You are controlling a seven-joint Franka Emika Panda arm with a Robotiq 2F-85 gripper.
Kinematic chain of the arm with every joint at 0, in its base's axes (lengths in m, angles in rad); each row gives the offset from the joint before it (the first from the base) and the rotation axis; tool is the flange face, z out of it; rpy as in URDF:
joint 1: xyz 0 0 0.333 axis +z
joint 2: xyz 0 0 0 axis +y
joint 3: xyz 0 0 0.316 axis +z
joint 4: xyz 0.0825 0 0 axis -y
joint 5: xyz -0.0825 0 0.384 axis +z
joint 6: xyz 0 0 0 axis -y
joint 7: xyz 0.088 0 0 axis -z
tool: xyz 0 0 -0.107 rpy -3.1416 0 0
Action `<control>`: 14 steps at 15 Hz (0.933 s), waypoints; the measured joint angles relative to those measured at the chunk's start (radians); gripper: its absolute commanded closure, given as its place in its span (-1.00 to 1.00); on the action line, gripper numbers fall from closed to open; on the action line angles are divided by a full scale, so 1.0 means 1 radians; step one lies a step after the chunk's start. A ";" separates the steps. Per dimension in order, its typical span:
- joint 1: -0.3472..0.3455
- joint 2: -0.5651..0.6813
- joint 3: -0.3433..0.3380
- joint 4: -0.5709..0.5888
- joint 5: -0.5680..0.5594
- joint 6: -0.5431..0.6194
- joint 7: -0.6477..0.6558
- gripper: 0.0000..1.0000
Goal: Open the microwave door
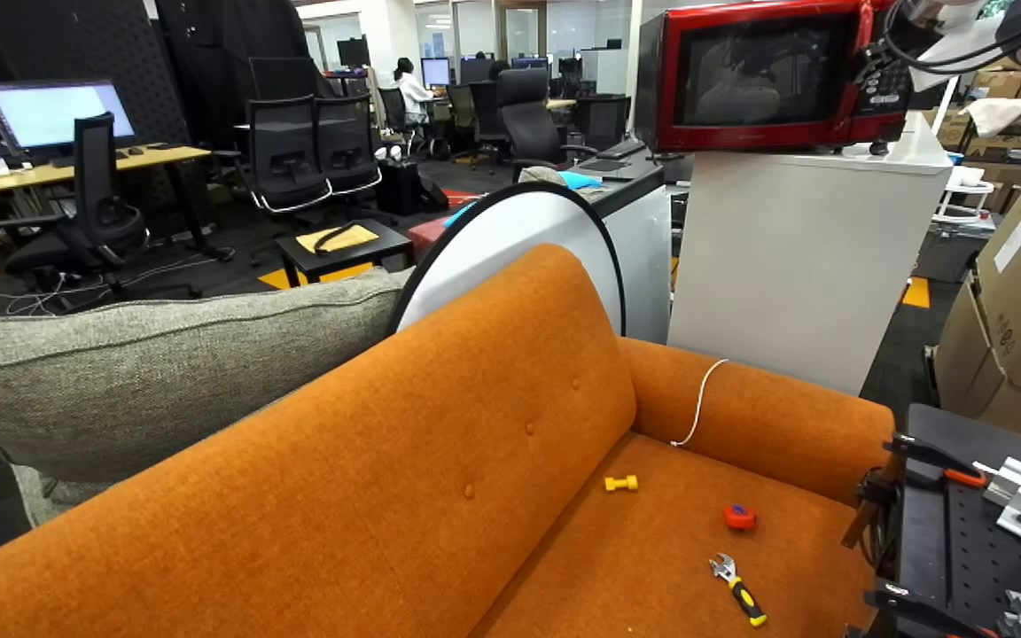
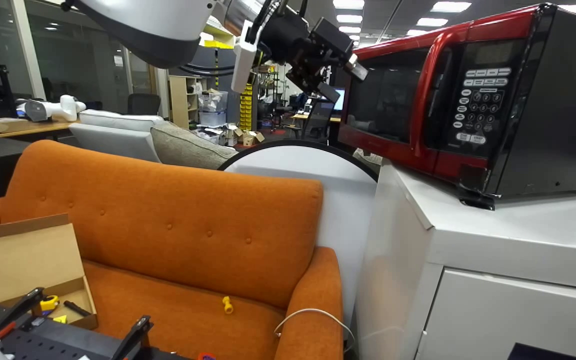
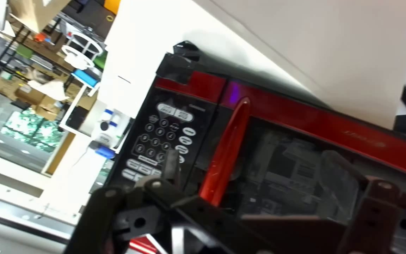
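The glossy red microwave [image 2: 550, 110] stands on a white cabinet in both exterior views [image 1: 652, 84]. Its door [image 2: 385, 100] is shut, with a dark window in a red frame; it also shows in the wrist view [image 3: 330, 128]. A red vertical handle [image 2: 425, 95] stands out from the door beside the keypad. My gripper [image 2: 343, 80] is open and empty in front of the door, apart from it. In the wrist view the handle [image 3: 226, 151] appears between the spread fingers [image 3: 256, 173], nearer the finger over the keypad. Part of the handle is hidden behind that finger.
The white cabinet [image 2: 518, 242] bears the microwave near its edge. An orange sofa [image 1: 369, 443] stands beside it, with a yellow dumbbell [image 1: 621, 483], a red item [image 1: 739, 517] and a wrench [image 1: 741, 594]. A round white panel [image 2: 288, 165] stands behind the sofa.
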 measured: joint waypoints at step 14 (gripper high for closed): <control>-0.038 0.046 0.002 0.021 0.037 -0.039 0.088 -1.00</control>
